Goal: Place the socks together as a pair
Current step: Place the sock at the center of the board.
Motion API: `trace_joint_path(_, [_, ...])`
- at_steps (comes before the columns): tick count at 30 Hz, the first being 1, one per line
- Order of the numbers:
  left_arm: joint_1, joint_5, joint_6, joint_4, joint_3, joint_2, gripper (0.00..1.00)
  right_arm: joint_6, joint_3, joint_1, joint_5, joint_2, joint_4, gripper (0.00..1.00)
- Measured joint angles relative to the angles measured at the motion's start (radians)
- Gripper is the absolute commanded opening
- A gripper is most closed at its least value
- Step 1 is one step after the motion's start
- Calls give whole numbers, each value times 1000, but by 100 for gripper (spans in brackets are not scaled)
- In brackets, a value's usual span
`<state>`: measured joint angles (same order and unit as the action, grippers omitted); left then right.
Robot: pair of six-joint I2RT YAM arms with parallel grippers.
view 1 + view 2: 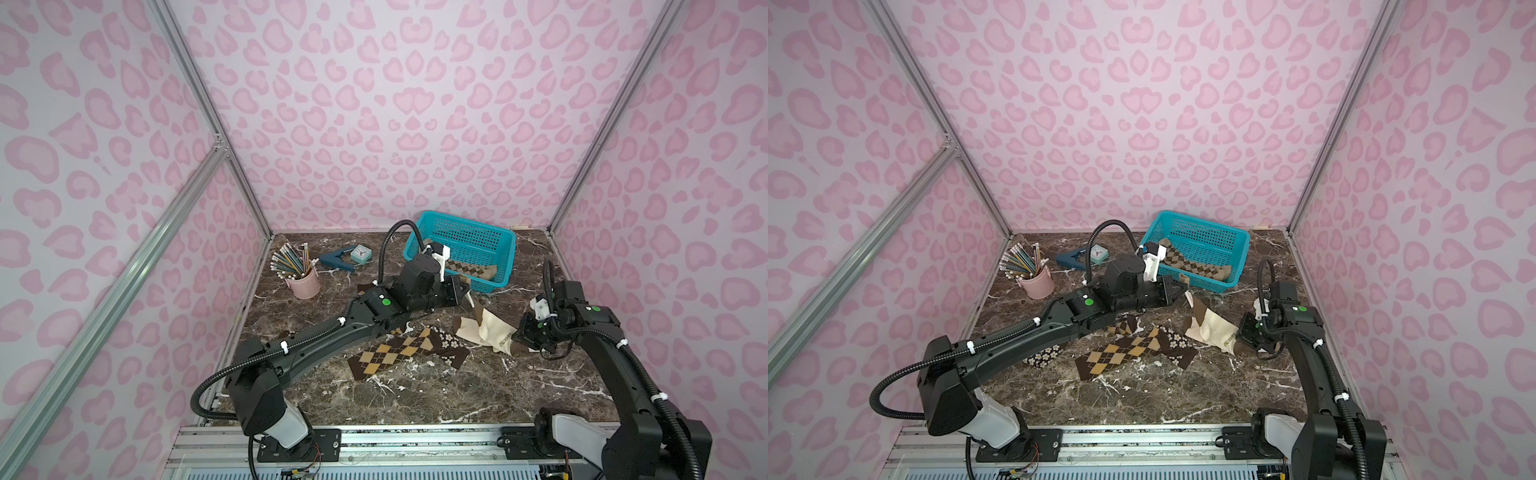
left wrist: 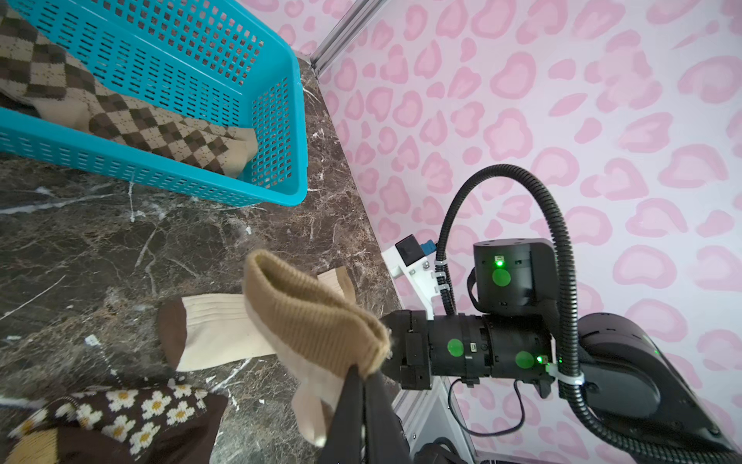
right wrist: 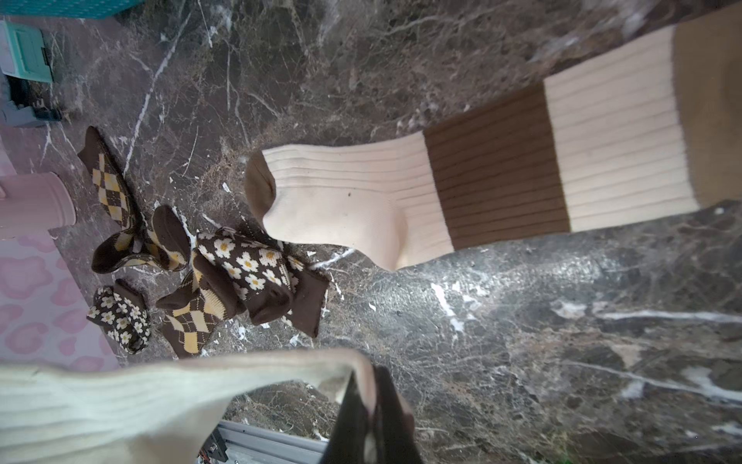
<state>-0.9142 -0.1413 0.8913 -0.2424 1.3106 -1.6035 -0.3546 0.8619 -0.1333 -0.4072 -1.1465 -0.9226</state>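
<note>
Pairing was under way: your left pincer [image 2: 363, 375] gripped one striped sock [image 2: 313, 317] tight, your right pincer [image 3: 371, 385] the same sock, its twin flat on the table, middle right in a top view. Next, you likely needed to lay them together.

A robot test cell in a lab is shown, not a lived-in room. A small booth is framed by aluminium profiles [image 1: 124, 282] and closed by wall panels [image 1: 415, 104] printed with pink leopard spots. A left arm [image 1: 332, 336] and a right arm [image 1: 615, 365] are bolted to a metal rail [image 1: 415, 440] before a marble-patterned tabletop [image 1: 436, 395], on which props are staged: a pencil cup [image 1: 303, 284], a small clock [image 1: 360, 253], a teal basket [image 1: 494, 245].
</note>
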Motion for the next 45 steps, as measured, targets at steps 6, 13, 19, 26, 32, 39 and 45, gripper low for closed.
trace_joint_path(6, [3,11,-13,-30,37,13,5,-6,-32,0,-34,-6,33,21])
trace_joint_path(13, [28,16,-43,-70,68,89,5,-3,-17,0,-67,-21,53,52])
trace_joint_path(19, [48,16,-124,-198,143,118,5,8,26,-5,-68,-24,50,55])
trace_joint_path(26, [35,56,-202,-290,180,106,6,20,31,-34,-68,2,44,58])
trace_joint_path(32, [-65,52,-201,-276,122,-35,5,22,-6,-81,-75,40,37,58])
trace_joint_path(39, [-198,-9,-167,-194,205,-195,5,13,-12,-117,-77,48,31,58])
trace_joint_path(45, [-220,-63,-126,-158,212,-251,5,-8,21,-162,-50,37,26,58])
